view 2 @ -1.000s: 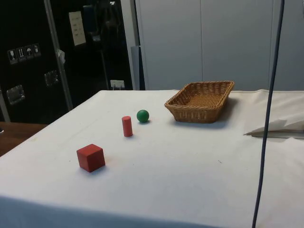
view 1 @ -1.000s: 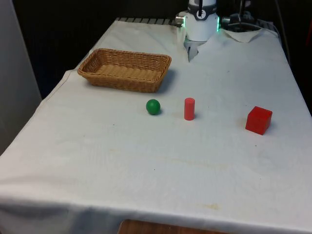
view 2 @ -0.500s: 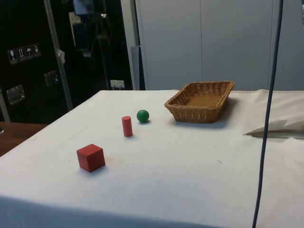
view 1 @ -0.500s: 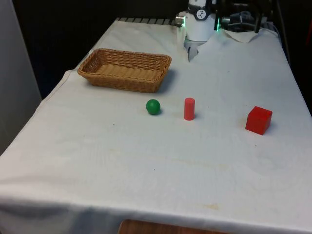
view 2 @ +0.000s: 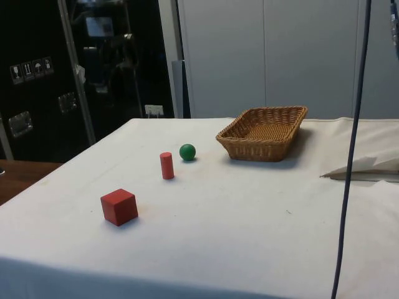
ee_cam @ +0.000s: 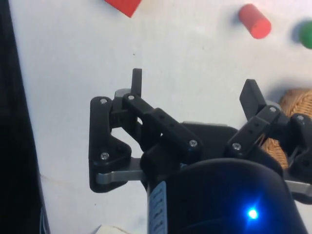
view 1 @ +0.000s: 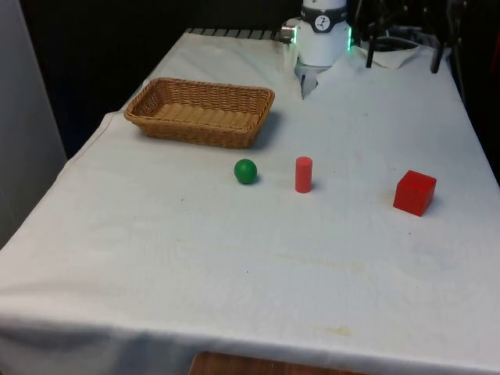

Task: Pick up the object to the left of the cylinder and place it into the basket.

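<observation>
A green ball point(view 1: 245, 171) lies on the white cloth just to the front view's left of an upright red cylinder point(view 1: 303, 174). Both also show in the side view, the ball point(view 2: 187, 151) and the cylinder point(view 2: 166, 165). A woven wicker basket point(view 1: 156, 123) stands behind the ball, towards the robot. My gripper point(ee_cam: 195, 87) hangs high over the table, open, with nothing between its black fingers point(ee_cam: 137, 80). From the wrist I see the cylinder point(ee_cam: 254, 22), the edge of the ball point(ee_cam: 307, 34) and part of the basket point(ee_cam: 298, 103) far below.
A red cube point(view 1: 414, 192) sits at the front view's right, apart from the cylinder, and shows in the side view as the nearest thing point(view 2: 119, 207). A fold of cloth point(view 2: 365, 167) lies at the robot's end. A thin cable point(view 2: 349, 149) crosses the side view.
Dark parts of the arm at the top of the front view have shifted towards the front view's right. The ball, cylinder, cube and basket have not moved.
</observation>
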Robot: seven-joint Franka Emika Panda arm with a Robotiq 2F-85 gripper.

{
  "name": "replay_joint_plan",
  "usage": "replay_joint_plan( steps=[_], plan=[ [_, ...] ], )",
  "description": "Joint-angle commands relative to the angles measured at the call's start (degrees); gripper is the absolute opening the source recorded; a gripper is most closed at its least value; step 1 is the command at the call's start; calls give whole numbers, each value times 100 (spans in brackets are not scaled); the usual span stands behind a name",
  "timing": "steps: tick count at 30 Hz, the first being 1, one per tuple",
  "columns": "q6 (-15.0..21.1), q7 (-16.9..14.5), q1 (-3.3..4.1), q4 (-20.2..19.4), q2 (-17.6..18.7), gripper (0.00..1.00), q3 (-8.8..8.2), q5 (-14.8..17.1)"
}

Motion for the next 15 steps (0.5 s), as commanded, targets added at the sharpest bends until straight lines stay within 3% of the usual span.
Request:
replay_joint_plan(
  steps=[1,5,6,7,15],
  plan=[
    [126,92,29,-23,34,100,23,-23],
    [304,212,23,-29,132,100,115,-17],
    [166,138,0,0,103,100,103,0],
    [304,212,23,-29,132,100,115,-17],
    [722,223,-23,-160,292,100,206,218]
  ],
)
